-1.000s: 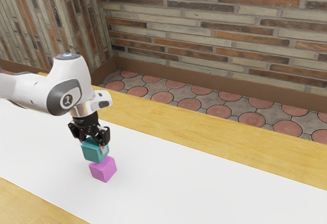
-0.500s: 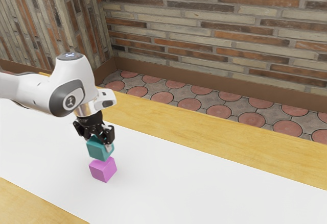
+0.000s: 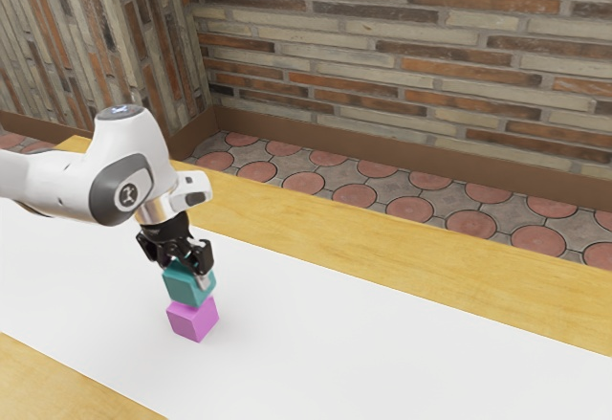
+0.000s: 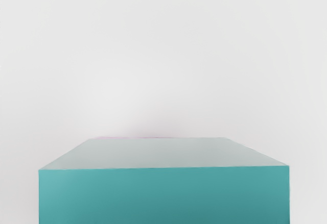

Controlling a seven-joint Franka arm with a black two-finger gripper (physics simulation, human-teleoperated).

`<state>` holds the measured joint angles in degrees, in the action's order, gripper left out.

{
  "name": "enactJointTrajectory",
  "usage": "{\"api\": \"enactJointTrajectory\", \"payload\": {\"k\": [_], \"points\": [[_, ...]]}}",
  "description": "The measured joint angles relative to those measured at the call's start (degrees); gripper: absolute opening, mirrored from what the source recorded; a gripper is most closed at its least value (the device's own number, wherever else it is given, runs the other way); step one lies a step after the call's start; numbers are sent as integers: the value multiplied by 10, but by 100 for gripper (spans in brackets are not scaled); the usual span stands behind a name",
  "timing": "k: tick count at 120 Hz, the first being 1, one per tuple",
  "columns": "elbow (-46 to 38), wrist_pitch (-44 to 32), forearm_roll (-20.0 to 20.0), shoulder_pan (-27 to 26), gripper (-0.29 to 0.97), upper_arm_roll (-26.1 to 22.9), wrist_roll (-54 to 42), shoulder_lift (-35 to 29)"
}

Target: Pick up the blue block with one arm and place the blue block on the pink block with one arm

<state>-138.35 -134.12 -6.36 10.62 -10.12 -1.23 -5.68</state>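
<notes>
A: Black gripper [image 3: 185, 265], state?
B: Fingers narrowly apart, clamped on the upper sides of the blue block [image 3: 185, 289]. The block is just above the pink block [image 3: 191, 320], not yet resting on it.
A: Room around?
B: The white mat [image 3: 382, 343] spreads wide to the right and near side. The wooden table [image 3: 430, 257] borders it on the far side.
A: Wrist view adds?
B: The block's teal top face, close under the hand.

Blue block [image 4: 163, 183] partly outside wrist view
</notes>
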Motion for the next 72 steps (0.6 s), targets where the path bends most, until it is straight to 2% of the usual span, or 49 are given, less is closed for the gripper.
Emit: {"api": "enactJointTrajectory", "payload": {"k": [72], "points": [[-24, -6, 7, 2, 39, 6, -52, -16]]}}
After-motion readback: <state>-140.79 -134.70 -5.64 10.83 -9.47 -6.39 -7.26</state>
